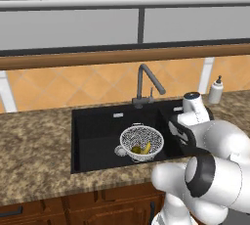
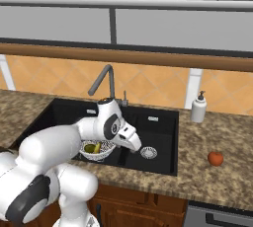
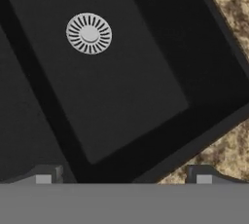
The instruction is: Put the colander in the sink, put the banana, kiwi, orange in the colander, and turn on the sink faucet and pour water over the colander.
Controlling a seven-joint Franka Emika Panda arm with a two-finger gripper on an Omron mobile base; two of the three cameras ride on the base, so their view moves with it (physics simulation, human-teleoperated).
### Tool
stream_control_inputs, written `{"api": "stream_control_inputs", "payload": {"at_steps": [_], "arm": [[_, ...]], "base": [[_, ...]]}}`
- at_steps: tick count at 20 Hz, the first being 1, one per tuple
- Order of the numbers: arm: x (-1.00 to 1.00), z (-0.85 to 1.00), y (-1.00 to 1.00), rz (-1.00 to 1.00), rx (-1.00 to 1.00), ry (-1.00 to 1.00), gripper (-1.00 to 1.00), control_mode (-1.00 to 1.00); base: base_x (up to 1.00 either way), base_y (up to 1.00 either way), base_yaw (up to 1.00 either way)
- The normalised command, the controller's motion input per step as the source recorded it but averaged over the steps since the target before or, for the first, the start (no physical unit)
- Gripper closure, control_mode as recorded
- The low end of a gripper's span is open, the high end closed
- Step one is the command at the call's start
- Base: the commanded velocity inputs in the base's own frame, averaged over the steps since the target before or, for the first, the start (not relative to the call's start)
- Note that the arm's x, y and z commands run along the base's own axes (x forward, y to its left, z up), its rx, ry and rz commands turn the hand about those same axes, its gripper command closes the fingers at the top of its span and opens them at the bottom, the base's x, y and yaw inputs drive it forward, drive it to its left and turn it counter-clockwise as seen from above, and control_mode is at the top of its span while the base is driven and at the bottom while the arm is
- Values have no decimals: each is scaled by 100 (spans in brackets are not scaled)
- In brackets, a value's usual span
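While the orange [image 2: 215,158] sits on the bench [image 2: 217,176], the arm bends over the sink [image 3: 121,86], its end effector [image 3: 123,178] spread open, empty.

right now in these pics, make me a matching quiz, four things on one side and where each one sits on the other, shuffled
Things:
1. banana
2. orange
3. colander
4. soap bottle

Places:
A. on the counter to the right of the sink, near the front edge
B. in the large basin of the sink
C. inside the colander
D. on the counter at the back, by the tiled wall

Pairs: 1-C, 2-A, 3-B, 4-D
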Motion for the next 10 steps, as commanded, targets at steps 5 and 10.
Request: {"api": "stream_control_inputs", "payload": {"at_steps": [5, 10], "arm": [[-1, 21, -76, 5, 1, 0, -100, -100], [0, 30, -72, 0, 1, 0, -100, -100]], "base": [[0, 0, 0], [0, 0, 0]]}}
